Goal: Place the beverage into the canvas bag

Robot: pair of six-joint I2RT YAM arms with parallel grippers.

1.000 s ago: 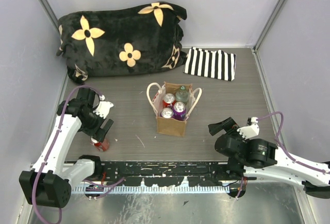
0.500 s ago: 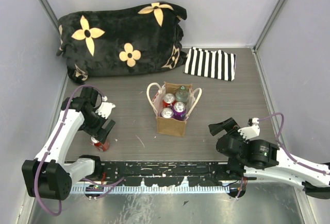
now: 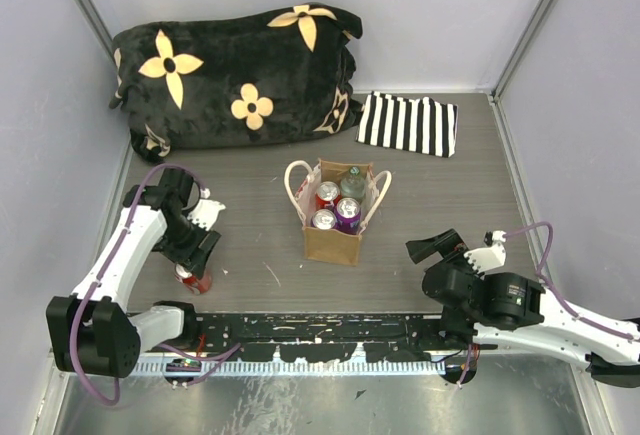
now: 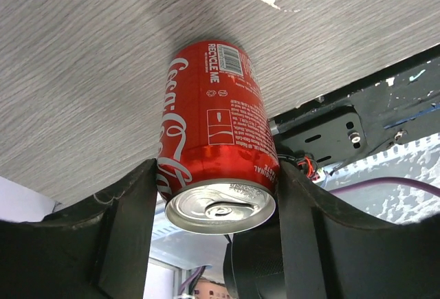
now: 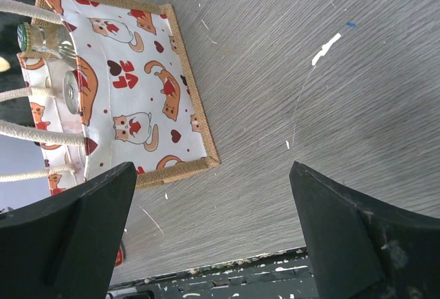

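Left gripper (image 4: pixel 216 168) closed against both sides of upright red cola can (image 4: pixel 213 120) near the worktop's (image 3: pixel 450 195) near-left corner, canvas bag (image 3: pixel 333 243) mid-worktop, right gripper (image 5: pixel 213 168) wide open, empty, near-right.

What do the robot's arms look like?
The left arm and right arm are white tubes with chunky black joints. A purple cable loops along each one. The left pincer and right pincer each have two flat black fingers. I see a small label on the right arm's black joint.
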